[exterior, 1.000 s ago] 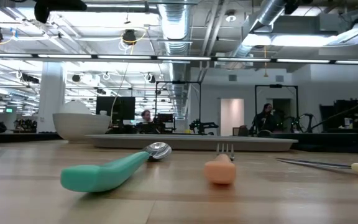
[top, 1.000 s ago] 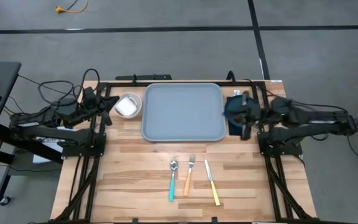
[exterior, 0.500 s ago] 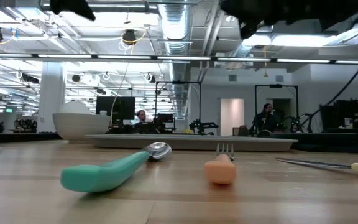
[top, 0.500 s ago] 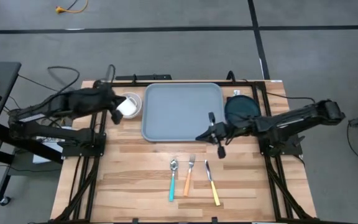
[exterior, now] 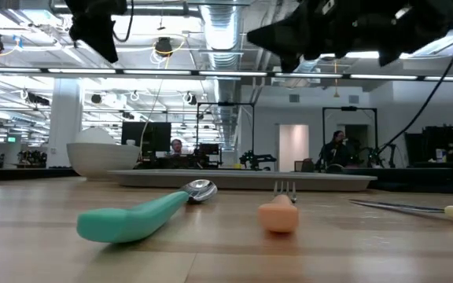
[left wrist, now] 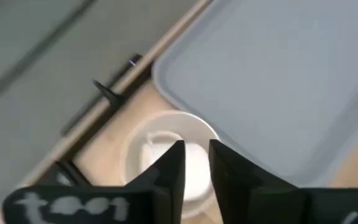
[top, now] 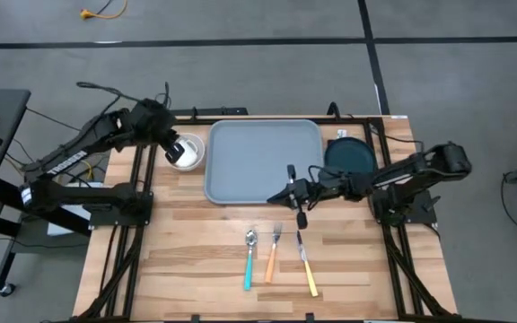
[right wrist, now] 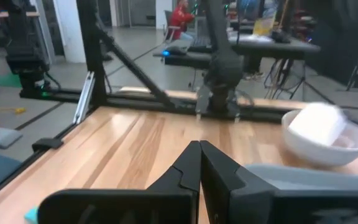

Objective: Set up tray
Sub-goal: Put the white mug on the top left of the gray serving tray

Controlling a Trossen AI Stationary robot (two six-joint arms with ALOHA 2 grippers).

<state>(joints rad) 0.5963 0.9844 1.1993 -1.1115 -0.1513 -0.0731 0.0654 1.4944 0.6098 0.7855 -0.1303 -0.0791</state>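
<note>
The grey-blue tray lies flat at the table's far middle and shows as a low strip in the low view. A white bowl with something white in it stands just left of the tray. My left gripper hovers above the bowl, fingers a narrow gap apart, touching nothing. My right gripper reaches in from the right and hangs shut over the tray's near right corner. It faces the bowl across the tray.
A teal-handled spoon, an orange-handled fork and a yellow-handled knife lie side by side on the wood near the table's front. A dark navy item sits right of the tray. People show in the room beyond.
Both arms have left their places at the table's sides and come down. My left gripper has swung toward the right, over the bowl. My right gripper has reached from the dark navy item toward the table's left and near side, to the tray's near right corner. Nothing on the table has moved.
</note>
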